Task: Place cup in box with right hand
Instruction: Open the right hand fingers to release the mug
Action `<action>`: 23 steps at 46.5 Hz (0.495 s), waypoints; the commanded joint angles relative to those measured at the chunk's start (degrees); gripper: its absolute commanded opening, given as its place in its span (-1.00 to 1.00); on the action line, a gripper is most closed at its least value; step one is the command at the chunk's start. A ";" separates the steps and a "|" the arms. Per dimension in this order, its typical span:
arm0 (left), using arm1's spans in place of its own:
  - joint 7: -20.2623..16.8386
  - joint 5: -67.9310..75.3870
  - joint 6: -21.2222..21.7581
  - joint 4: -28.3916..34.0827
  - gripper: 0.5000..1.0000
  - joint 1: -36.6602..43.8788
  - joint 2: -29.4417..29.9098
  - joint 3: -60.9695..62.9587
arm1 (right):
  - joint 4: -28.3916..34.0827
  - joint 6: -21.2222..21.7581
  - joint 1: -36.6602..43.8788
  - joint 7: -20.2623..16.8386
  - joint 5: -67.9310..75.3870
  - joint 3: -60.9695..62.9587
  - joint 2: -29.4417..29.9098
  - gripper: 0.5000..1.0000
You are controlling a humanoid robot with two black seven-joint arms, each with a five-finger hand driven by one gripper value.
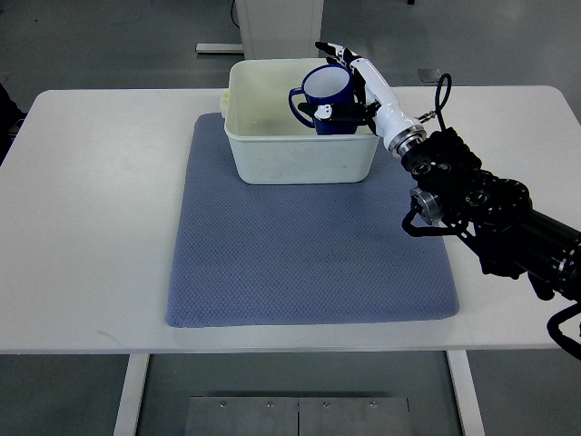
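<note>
Blue cup [327, 98] upright over box [300, 154] interior, at box's 2 o'clock corner. Right hand [349, 86] wraps cup from 3 o'clock, fingers curled round wall, probably ready for lowering. Box sits at mat's [309, 263] 12 o'clock edge.

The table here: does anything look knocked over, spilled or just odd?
Nothing looks spilled or broken. The blue mat lies flat on the white table, with the white box upright on its far end. The only unusual sight is the blue cup, tilted in the right hand over the box's right side, gripped rather than resting.
</note>
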 commanded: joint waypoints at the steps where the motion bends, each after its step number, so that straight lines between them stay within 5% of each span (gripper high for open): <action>1: 0.00 0.00 -0.03 0.00 1.00 0.00 0.00 0.00 | 0.00 0.00 0.00 0.00 0.00 0.01 0.00 0.91; 23: 0.00 0.00 0.06 0.00 1.00 0.00 0.00 0.00 | 0.70 0.09 0.97 0.00 0.00 2.03 -2.55 0.98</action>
